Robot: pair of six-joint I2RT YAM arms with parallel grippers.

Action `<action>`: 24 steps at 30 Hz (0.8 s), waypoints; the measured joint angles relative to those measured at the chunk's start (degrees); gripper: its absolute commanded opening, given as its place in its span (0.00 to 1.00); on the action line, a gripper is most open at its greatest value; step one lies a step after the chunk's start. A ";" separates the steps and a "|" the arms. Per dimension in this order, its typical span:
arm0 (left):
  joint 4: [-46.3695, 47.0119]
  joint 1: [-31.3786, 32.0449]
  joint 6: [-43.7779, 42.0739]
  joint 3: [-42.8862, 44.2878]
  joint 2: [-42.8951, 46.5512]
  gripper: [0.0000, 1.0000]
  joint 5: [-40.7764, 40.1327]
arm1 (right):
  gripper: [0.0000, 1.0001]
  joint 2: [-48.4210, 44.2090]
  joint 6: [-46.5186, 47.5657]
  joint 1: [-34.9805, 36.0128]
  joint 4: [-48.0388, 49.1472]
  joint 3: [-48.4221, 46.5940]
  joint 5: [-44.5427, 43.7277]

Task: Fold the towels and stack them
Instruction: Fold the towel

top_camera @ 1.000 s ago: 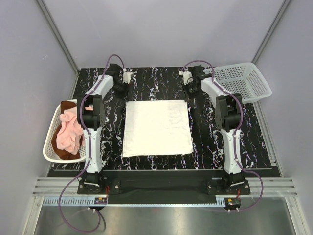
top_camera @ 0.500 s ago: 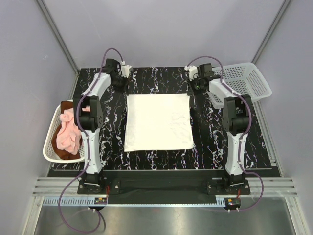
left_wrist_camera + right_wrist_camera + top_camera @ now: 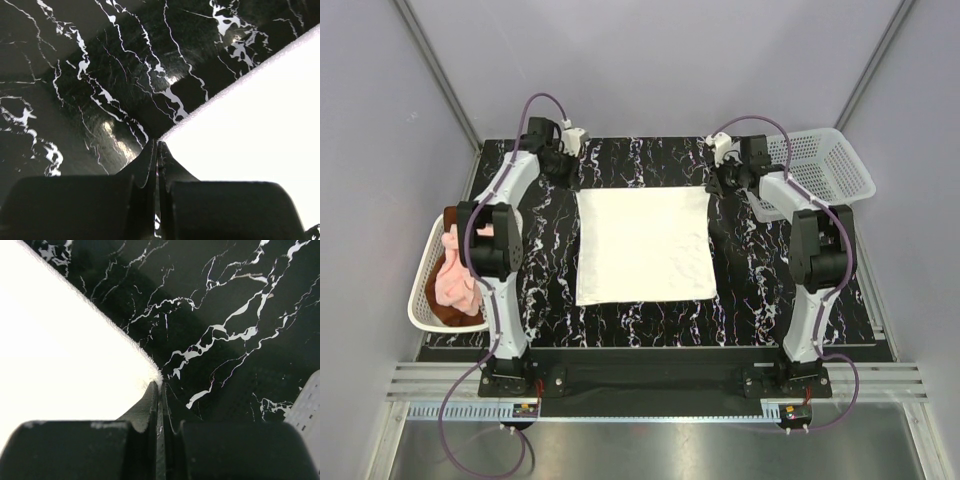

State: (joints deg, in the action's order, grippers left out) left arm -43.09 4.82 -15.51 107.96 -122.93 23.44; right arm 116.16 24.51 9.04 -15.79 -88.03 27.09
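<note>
The white towel (image 3: 643,246) lies spread out in the middle of the black marble table (image 3: 750,290), its far edge held up off the table. My left gripper (image 3: 572,183) is shut on its far left corner, seen at the fingertips in the left wrist view (image 3: 159,144). My right gripper (image 3: 712,187) is shut on its far right corner, seen in the right wrist view (image 3: 158,384). The white towel fills the right of the left wrist view (image 3: 260,125) and the left of the right wrist view (image 3: 60,365). The pale pink towel (image 3: 460,270) lies crumpled on the rust-brown towel (image 3: 445,312) in the left basket.
A white mesh basket (image 3: 420,290) hangs at the table's left edge and holds the two other towels. A second white mesh basket (image 3: 820,165) stands at the far right; its corner shows in the right wrist view (image 3: 307,410). Grey walls enclose the table.
Both grippers have moved up with the towel's far corners. The white towel has slid farther away and its far edge has been lifted off the table.
</note>
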 measured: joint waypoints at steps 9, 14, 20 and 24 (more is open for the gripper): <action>2.16 0.00 0.46 -7.93 9.92 0.00 0.66 | 0.00 -9.42 -0.37 0.00 4.09 7.39 1.07; 3.08 0.70 1.62 -13.18 13.60 0.00 0.90 | 0.00 -14.91 -4.15 0.00 5.84 13.94 0.37; 5.49 2.60 4.46 -23.47 17.29 0.00 0.96 | 0.00 -20.26 -8.98 0.17 8.74 23.28 -2.25; 6.47 3.04 6.62 -28.63 20.24 0.00 0.98 | 0.00 -23.23 -12.39 0.81 8.98 26.58 -3.98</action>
State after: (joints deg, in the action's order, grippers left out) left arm -36.62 7.86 -8.88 79.33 -102.69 24.43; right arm 92.92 12.12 9.85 -6.81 -61.45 23.11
